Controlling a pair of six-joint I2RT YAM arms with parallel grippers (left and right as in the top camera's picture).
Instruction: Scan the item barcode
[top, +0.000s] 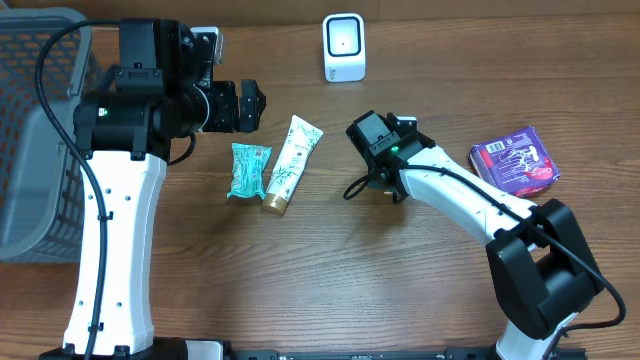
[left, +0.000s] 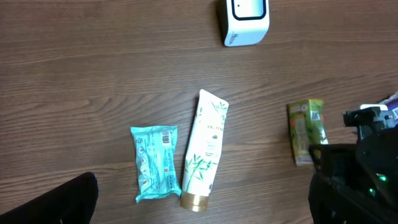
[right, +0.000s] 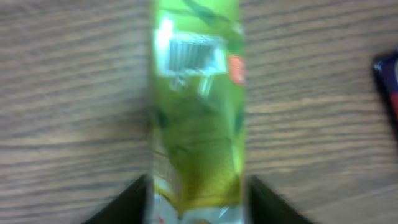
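One green carton (left: 306, 132) looks to lie flat on the table (top: 400, 300), barcode up, well apart from the white scanner (top: 344, 47) — so the scan seems not yet done. The right gripper (right: 198, 196) straddles one end; whether its jaws pinch the carton or stand just clear, blur hides.

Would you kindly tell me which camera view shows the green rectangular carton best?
Left wrist: the green rectangular carton lies nearly whole and sharp. Right wrist shows it close but blurred; overhead, the right arm hides it.
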